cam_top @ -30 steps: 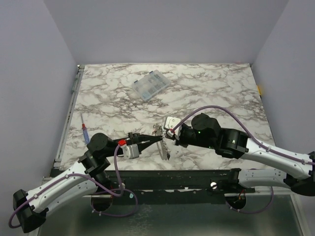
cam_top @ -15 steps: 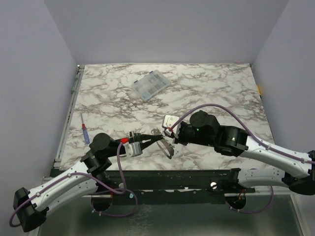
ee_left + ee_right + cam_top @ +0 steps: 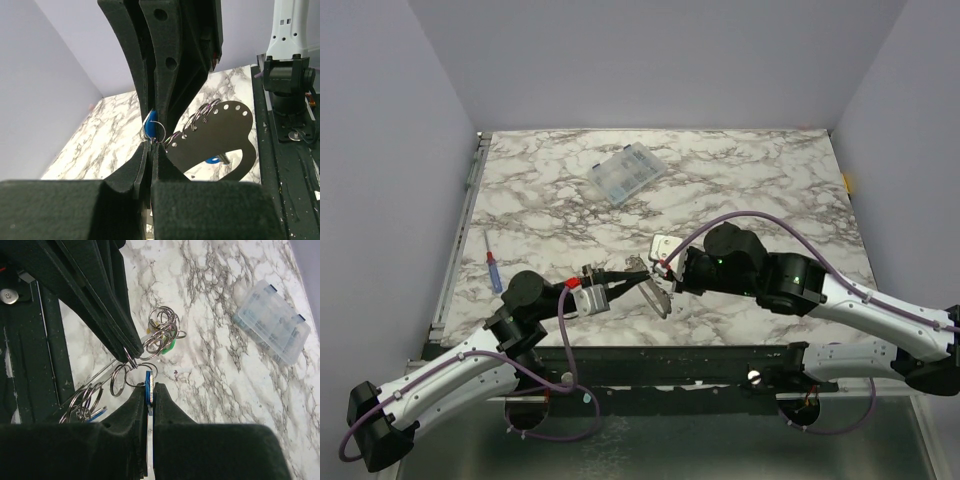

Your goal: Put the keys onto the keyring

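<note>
My left gripper (image 3: 630, 273) is shut on a small wire ring of the keyring (image 3: 656, 298), a pale oval loop hanging just above the table's near edge. In the left wrist view my left gripper (image 3: 151, 148) pinches that ring, and the keyring (image 3: 220, 131) shows as a dark plate with holes and several wire rings. My right gripper (image 3: 660, 272) meets it from the right. In the right wrist view my right gripper (image 3: 150, 389) is shut on a blue key (image 3: 148, 381) threaded on a ring. A green key (image 3: 170, 346) hangs among other rings.
A clear plastic compartment box (image 3: 627, 173) lies at the back middle and also shows in the right wrist view (image 3: 272, 322). A red-and-blue screwdriver (image 3: 494, 272) lies at the left edge. The table's near edge and black frame run just below both grippers.
The two grippers have drawn closer. My right gripper shifted slightly left and back, and the keyring swung a little to the right under my left gripper.
</note>
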`<state>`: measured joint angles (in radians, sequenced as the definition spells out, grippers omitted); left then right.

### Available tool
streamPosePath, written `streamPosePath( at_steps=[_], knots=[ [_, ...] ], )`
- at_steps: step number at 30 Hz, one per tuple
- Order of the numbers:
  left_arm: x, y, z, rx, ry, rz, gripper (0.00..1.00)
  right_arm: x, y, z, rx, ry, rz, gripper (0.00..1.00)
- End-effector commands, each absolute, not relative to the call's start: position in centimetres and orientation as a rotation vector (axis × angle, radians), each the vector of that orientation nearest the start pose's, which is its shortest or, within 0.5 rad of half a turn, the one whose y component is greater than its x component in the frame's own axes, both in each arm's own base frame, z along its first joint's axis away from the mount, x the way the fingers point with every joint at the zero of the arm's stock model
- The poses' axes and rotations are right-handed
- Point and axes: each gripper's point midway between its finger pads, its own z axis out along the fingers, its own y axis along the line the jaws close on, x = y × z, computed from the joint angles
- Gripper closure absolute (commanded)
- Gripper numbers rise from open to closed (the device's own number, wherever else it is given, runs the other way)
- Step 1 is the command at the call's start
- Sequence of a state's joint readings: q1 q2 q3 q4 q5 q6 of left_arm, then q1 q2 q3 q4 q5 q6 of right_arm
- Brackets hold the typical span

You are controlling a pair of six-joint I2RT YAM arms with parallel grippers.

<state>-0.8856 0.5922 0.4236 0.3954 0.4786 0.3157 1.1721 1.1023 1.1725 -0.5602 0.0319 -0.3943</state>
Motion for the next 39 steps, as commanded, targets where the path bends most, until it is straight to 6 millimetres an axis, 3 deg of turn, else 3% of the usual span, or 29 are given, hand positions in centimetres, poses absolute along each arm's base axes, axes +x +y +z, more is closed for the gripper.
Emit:
streamPosePath(
  at_steps=[1, 9, 39],
  knots=[
    [13.4, -26.9, 29.8, 1.071, 0.878, -0.790, 1.00, 14.9, 31.1, 28.2, -1.486, 1.478, 0.457, 0.99],
    [13.2, -27.0, 29.6, 1.077, 0.883, -0.805, 1.00, 15.2, 31.8, 28.1, -1.488, 1.473, 0.443, 0.99],
    [13.9, -26.4, 28.9, 1.064, 0.919, -0.756, 1.00, 16.6, 31.7, 30.2, -1.482, 1.440, 0.312, 0.99]
  ],
)
